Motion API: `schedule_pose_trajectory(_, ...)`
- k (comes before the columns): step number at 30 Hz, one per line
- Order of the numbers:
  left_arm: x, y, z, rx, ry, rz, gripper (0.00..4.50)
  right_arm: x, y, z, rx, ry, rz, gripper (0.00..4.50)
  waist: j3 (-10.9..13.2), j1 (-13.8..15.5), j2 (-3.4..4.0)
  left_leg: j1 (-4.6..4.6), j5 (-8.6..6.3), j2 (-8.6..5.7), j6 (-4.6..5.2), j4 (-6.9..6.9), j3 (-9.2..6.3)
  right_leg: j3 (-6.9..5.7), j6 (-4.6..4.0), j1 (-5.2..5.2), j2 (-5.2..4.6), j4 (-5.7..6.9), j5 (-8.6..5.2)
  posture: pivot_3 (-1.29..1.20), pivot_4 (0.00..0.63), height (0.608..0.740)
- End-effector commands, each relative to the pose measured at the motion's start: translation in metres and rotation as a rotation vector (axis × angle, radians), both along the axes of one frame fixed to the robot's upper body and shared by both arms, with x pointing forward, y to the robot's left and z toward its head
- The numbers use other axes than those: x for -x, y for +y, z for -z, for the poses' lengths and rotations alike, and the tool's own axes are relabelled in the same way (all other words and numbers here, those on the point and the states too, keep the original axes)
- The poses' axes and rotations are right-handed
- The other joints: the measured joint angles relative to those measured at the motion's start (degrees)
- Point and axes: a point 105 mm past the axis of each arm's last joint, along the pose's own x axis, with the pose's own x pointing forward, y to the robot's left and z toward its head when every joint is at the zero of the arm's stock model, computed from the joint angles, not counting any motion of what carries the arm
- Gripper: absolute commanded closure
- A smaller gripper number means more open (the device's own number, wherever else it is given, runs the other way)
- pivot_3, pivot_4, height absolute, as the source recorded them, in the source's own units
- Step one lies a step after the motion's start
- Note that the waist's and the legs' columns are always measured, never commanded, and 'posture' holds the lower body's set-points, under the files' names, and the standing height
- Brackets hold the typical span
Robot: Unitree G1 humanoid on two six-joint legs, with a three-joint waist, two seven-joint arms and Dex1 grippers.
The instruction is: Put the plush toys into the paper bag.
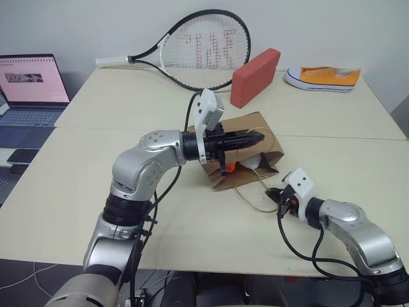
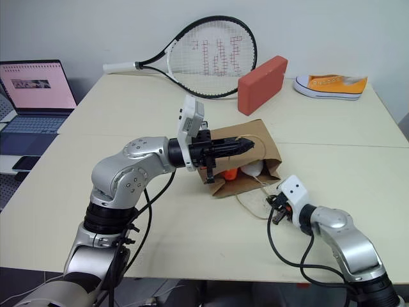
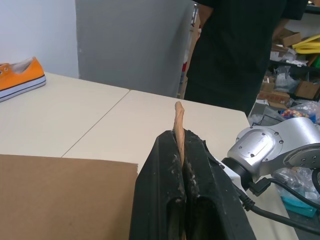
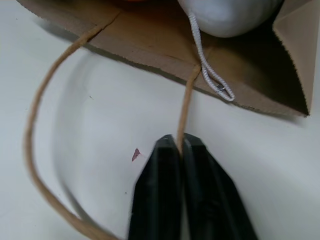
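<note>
The right gripper is closed on the lower twisted paper loop handle of the plain brown kraft paper bag, pinching the thin cord just outside the bag's mouth, low over the pale counter. The rest of that loop trails in a curve across the counter surface beside the gripper.

The left gripper is also shut, clamped on the upper twisted paper handle, which sticks up between its black fingers. It is held level above the bag, lifting the upper side so the mouth gapes toward the robot.

The bag lies on its side near the middle of the counter. Inside the opening sit the two plush toys: the white egg-shaped plush toy just within the mouth, a white cord loop hanging from it over the bag's edge, and the orange carrot plush toy next to it, deeper in shadow.

Beyond the bag a red brick-shaped block leans on a black-and-white tennis racket. An orange-and-white sneaker rests at the far right corner, and an open laptop stands on the left. A person in dark clothing stands beyond the counter's edge.
</note>
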Motion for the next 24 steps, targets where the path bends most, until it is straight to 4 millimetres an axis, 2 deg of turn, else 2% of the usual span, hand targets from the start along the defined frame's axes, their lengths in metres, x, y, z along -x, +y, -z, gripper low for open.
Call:
schedule_pose_trajectory(1,0.003,0.003,-0.013,0.022,-0.066,-0.002,4.5,-0.008,-0.004,-0.014,-0.007,-0.051,0.033,4.48,0.0,-0.02,0.0,0.0,0.0,0.0,0.0,0.0,0.0,0.0,0.0,0.0,0.0,0.0,0.0,0.0,0.15,0.74)
schedule_pose_trajectory(5,0.001,0.009,-0.02,0.011,-0.098,-0.022,4.5,-0.009,-0.009,-0.037,-0.058,-0.079,0.037,4.48,0.0,-0.02,0.0,0.0,0.0,0.0,0.0,0.0,0.0,0.0,0.0,-0.01,0.0,0.01,0.0,0.0,0.15,0.74)
schedule_pose_trajectory(14,-0.013,0.032,-0.059,-0.048,-0.244,-0.083,4.5,0.015,-0.035,-0.124,-0.157,-0.098,-0.034,4.48,0.01,0.11,0.0,-0.04,0.0,0.0,0.01,-0.02,-0.04,-0.05,-0.01,-0.01,0.0,-0.03,-0.01,0.0,0.15,0.74)
schedule_pose_trajectory(19,-0.019,0.031,-0.068,-0.108,-0.283,-0.08,4.5,0.033,-0.041,-0.161,-0.158,-0.051,-0.086,4.48,0.01,0.08,0.0,-0.07,-0.01,0.0,0.01,-0.07,-0.01,-0.04,-0.05,-0.03,0.0,-0.05,-0.03,0.0,0.15,0.74)
schedule_pose_trajectory(24,-0.027,0.024,-0.074,-0.124,-0.284,-0.078,4.5,0.037,-0.045,-0.182,-0.166,-0.017,-0.09,4.48,0.01,0.11,0.0,-0.08,-0.01,0.01,0.01,-0.1,-0.02,-0.06,-0.06,-0.05,0.0,-0.07,-0.04,0.0,0.15,0.74)
